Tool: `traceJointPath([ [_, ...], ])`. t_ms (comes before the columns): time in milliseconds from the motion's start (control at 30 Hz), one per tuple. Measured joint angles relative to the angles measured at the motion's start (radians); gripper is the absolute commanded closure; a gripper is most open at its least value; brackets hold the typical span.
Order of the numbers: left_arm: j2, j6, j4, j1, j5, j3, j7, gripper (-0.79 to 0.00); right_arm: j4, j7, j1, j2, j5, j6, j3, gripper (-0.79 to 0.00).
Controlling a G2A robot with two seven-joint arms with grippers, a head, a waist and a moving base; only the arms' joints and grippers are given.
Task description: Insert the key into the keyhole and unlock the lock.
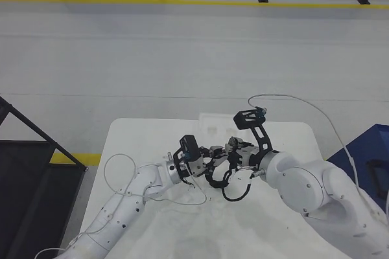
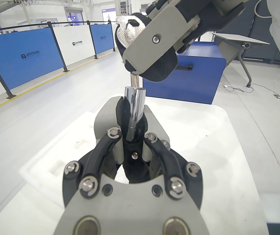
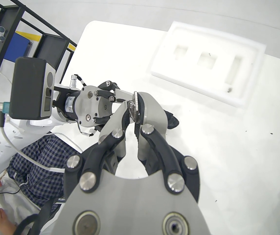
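My left gripper (image 2: 132, 121) clamps the chrome lock (image 2: 135, 103) upright above the table (image 2: 228, 147); my right gripper (image 3: 134, 107) pinches the key (image 2: 127, 31), its tip in the keyhole (image 2: 135, 88). Next, I judge: seat it, then twist.

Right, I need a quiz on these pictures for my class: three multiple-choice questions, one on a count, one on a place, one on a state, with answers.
1. How many hollows has the foam tray on the table? A. Two B. Three C. Five
2. Where is the lock? A. In the foam tray B. Flat on the table C. In the left gripper, raised off the table
3. What is the right gripper doing? A. Shut on the key B. Open, empty C. Shut on a cable
Answers: 1 B, two square hollows and one long; 2 C, it clamps the shiny cylinder; 3 A, it pinches the key's head.
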Motion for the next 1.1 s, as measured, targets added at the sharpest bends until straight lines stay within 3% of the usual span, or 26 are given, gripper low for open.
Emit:
traceJointPath([
  [33,0.000,0.000,0.000,0.000,0.003,0.000,0.001,0.000,0.002,0.003,0.001,-0.001,-0.001,0.000,-0.002,-0.256],
  [100,-0.001,0.000,0.001,0.000,0.008,0.000,0.002,0.000,0.006,0.009,0.004,-0.003,-0.002,0.000,-0.005,-0.363],
  [133,-0.001,-0.001,0.001,0.000,0.010,0.000,0.003,0.000,0.008,0.011,0.005,-0.004,0.000,0.000,-0.005,-0.594],
  [167,-0.001,-0.002,0.002,0.000,0.012,-0.001,0.003,0.000,0.009,0.011,0.005,-0.006,0.003,0.000,-0.004,-0.745],
  [200,-0.002,-0.003,0.002,-0.001,0.013,-0.001,0.004,0.000,0.009,0.010,0.006,-0.007,0.006,-0.001,-0.002,-0.785],
  [367,-0.001,-0.011,0.008,-0.003,0.014,-0.012,0.005,0.000,0.001,0.001,0.005,-0.008,0.016,-0.028,0.024,-0.785],
  [533,0.001,-0.041,0.013,-0.005,-0.004,-0.025,-0.005,0.000,-0.005,-0.006,0.001,-0.005,0.026,-0.124,0.056,-0.785],
  [867,0.013,-0.197,0.032,-0.037,-0.141,-0.076,-0.137,0.000,0.037,0.120,0.041,0.019,-0.005,-0.629,0.091,-0.785],
  [1100,0.028,-0.317,0.022,-0.093,-0.278,-0.101,-0.351,0.000,0.041,0.227,0.041,0.032,0.037,-0.812,0.104,-0.785],
])
